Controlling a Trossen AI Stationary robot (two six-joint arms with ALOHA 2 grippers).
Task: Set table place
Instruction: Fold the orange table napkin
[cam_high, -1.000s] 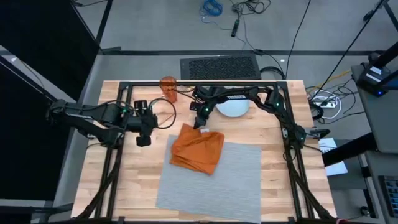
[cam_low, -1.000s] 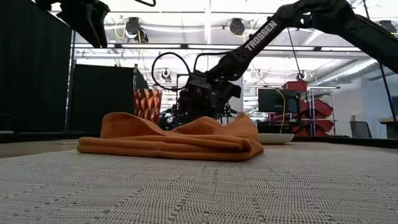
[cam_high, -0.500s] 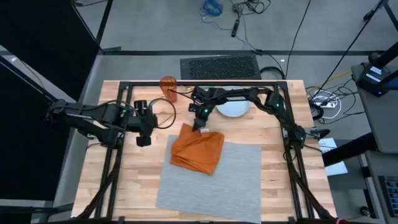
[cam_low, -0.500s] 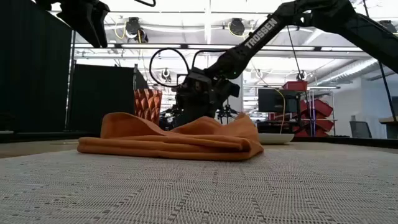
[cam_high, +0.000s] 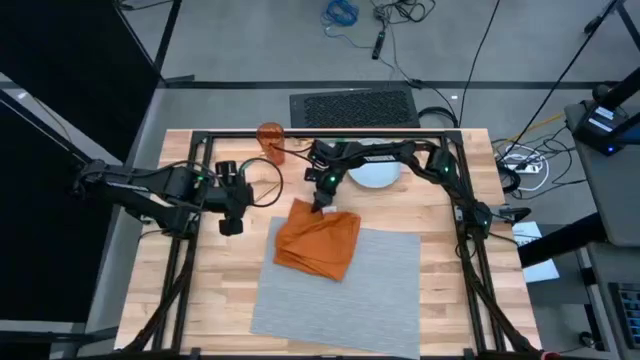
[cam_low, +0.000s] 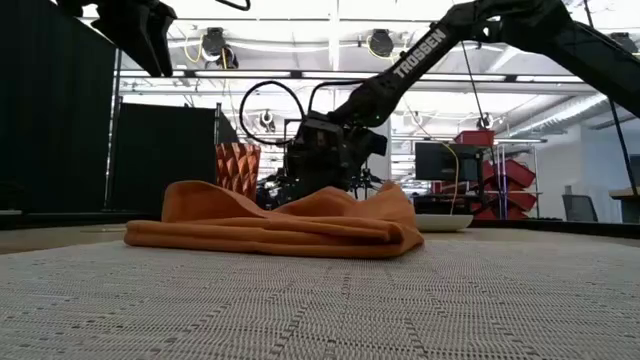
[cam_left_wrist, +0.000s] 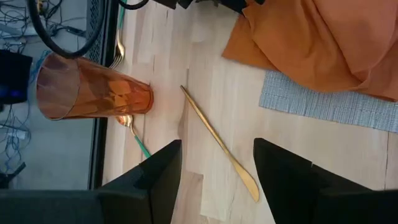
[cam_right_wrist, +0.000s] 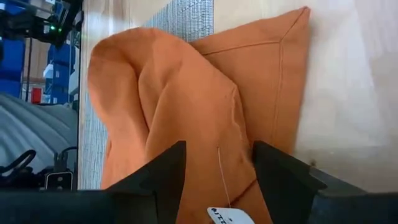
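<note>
An orange napkin (cam_high: 318, 240) lies crumpled, partly on the far left corner of the grey place mat (cam_high: 345, 290) and partly on the wooden table (cam_high: 200, 290). My right gripper (cam_high: 321, 203) hangs open over the napkin's far edge, one finger on either side of a raised fold (cam_right_wrist: 211, 124). My left gripper (cam_high: 230, 225) waits open above the table, left of the napkin. A pale plate (cam_high: 377, 174) rests on the table behind the napkin. My right gripper points down at the napkin's far edge (cam_right_wrist: 214, 168), its open fingers (cam_right_wrist: 158, 180) astride the cloth. Whether they touch it, I cannot tell; in the low view the napkin hides the fingertips.
An orange cup (cam_high: 270, 141) stands at the far edge. A gold knife (cam_left_wrist: 217, 146) lies on the wood between the cup and the napkin, and a fork by the far edge, right of the cup. The black frame rails (cam_high: 180, 270) run along both sides.
My right gripper has swayed slightly sideways over the napkin's far edge and come back. The napkin has kept its shape and place.
</note>
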